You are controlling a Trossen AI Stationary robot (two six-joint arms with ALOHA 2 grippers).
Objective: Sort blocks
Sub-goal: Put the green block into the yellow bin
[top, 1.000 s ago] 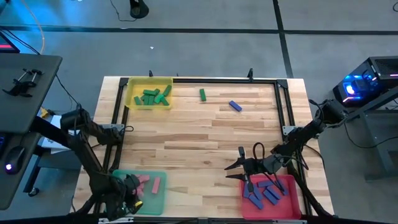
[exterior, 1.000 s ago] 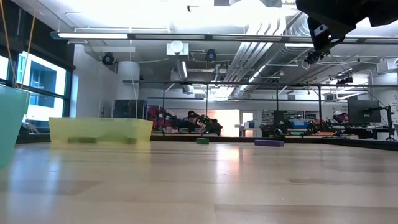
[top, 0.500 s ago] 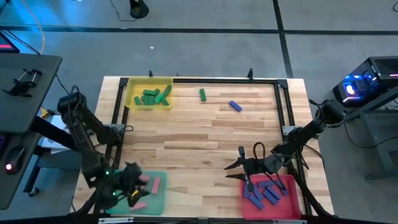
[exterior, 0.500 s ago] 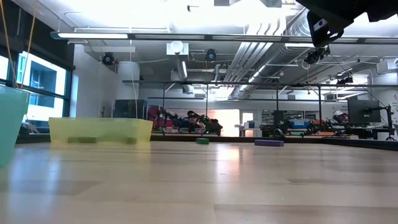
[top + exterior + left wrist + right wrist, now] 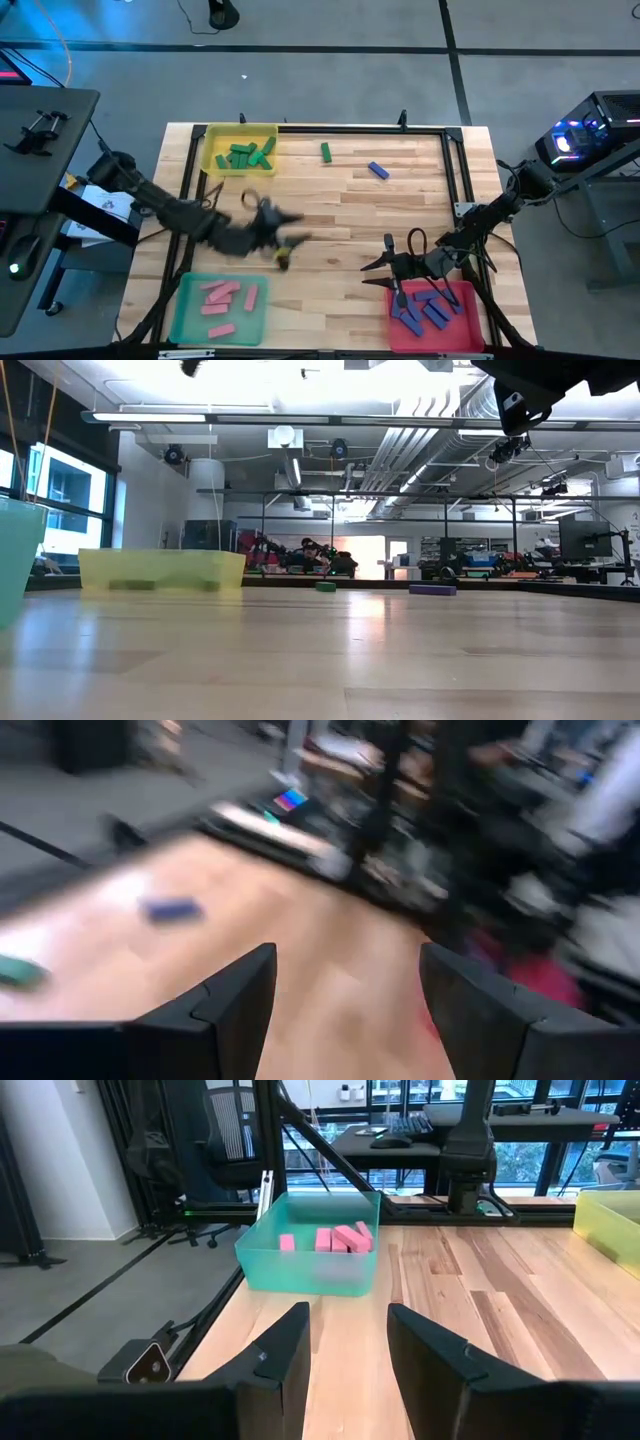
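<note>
Pale wood planks make up the table (image 5: 330, 215) I am working over. From the high view, my left gripper (image 5: 283, 240) hangs above the middle of the table, a little toward the left edge, blurred; in its own wrist view the two dark fingers (image 5: 230, 1005) stand well apart with nothing between them, so its jaws are open and empty. My right gripper (image 5: 378, 270) sits near the front right corner, just beside the pink-red tray (image 5: 462, 318), and its wrist view shows the fingers (image 5: 285, 1355) spread with only bare wood between them.

As for the blocks, they are spread over four spots. A cluster of green blocks (image 5: 248, 155) lies in the yellow tray (image 5: 214, 135) at the back left corner. Several pink blocks (image 5: 228, 296) lie in the green tray (image 5: 186, 320) at the front left corner; I also see them from the right wrist view (image 5: 335, 1238). Purple-blue blocks (image 5: 425, 308) lie piled in the pink-red tray. Two blocks lie loose on the wood near the back edge, well apart from every tray: one green block (image 5: 326, 152) and, to its right, one purple-blue block (image 5: 378, 170). The low view shows the same pair far off, both flat on the table.
</note>
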